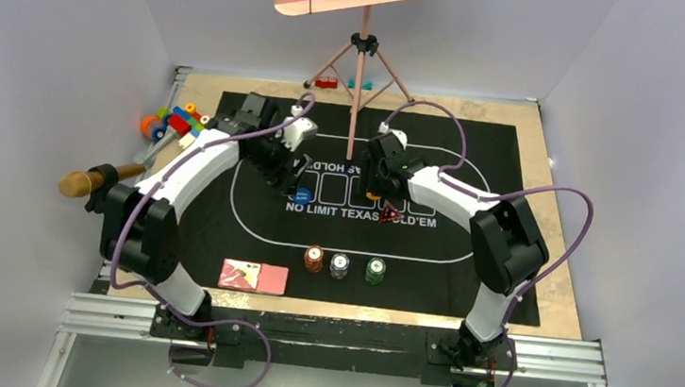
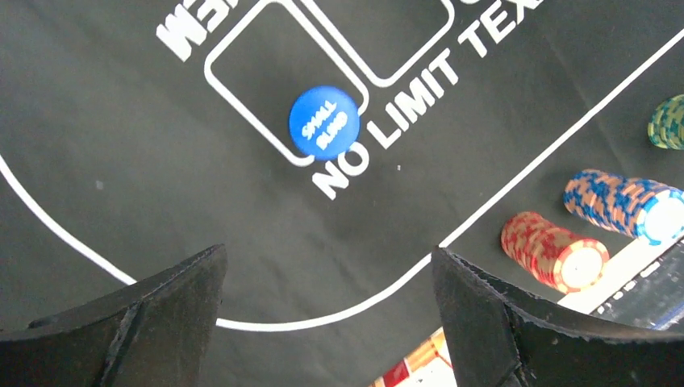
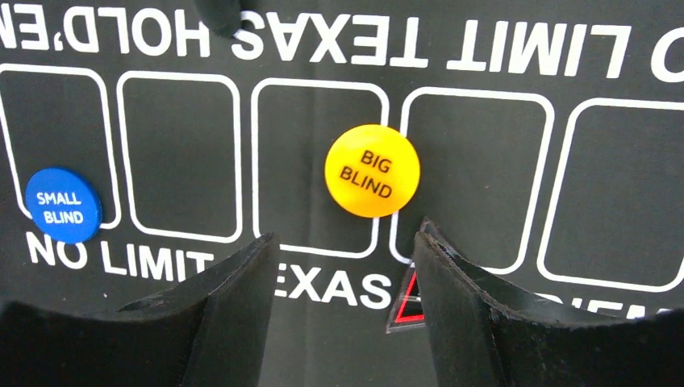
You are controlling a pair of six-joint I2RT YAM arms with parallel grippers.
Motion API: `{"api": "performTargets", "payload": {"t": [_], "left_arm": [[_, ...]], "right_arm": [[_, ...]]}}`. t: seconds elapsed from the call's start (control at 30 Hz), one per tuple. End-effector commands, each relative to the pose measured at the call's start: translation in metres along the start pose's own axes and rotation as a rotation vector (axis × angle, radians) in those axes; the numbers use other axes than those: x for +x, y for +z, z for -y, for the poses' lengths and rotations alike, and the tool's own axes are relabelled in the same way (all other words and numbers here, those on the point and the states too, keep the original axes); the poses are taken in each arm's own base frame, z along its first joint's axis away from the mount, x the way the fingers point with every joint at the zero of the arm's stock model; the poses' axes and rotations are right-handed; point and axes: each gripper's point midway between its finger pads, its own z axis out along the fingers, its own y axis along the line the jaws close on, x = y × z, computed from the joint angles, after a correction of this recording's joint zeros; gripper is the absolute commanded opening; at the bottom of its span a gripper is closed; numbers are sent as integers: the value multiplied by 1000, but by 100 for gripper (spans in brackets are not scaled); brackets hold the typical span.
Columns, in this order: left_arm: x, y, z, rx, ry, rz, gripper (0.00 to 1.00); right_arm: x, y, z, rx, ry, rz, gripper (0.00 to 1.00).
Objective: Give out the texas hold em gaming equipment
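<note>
Both arms lean in over the black mat [image 1: 502, 266], and neither carries anything. The left pincer [image 2: 328, 254] hangs spread wide and empty above the felt. The blue button [image 2: 323, 122], marked SMALL BLIND, lies flat ahead of it, straddling the corner of an end card box. The right pincer [image 3: 345, 238] is parted and empty too. The orange button [image 3: 372, 170], marked BIG BLIND, lies flat just beyond its fingertips, across the line between 2 of the 5 printed boxes. The dark triangle [image 3: 407, 306] with its red edge peeks out beside the right finger, mostly hidden by it.

Nearer the arm bases, 3 piles of chips stand in a row — the red stack [image 1: 314, 259], the blue stack [image 1: 339, 266] and the green stack [image 1: 376, 271]. The pink-backed cards [image 1: 253, 276] lie to their left at the mat's near edge. To me that looks like stock parked centrally, where either arm can reach it, not yet shared out to any seat.

Each arm seems lined up on its own button, jaws wide enough to drop around the disc. I would expect trouble there — a thin, flat disc on felt gives the fingers little edge to pinch. The toy blocks [image 1: 175, 120] sit off the mat at the table's [image 1: 552, 290] far left, apart from all this.
</note>
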Motion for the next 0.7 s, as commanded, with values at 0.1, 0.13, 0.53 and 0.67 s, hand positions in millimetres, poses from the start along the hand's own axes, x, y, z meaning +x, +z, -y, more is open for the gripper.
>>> {"api": "performTargets", "payload": {"t": [0.1, 0.13, 0.53, 0.67], "left_arm": [[-47, 46, 7, -27, 213, 18, 100], [-48, 55, 6, -36, 229, -1, 100], [-38, 97, 2, -52, 307, -49, 91], [-34, 102, -2, -58, 301, -88, 77]], "right_arm": [[-17, -5, 10, -2, 44, 55, 65], [-17, -4, 11, 6, 34, 56, 65], [-18, 23, 24, 121, -19, 42, 67], [-20, 27, 24, 131, -30, 44, 66]]}}
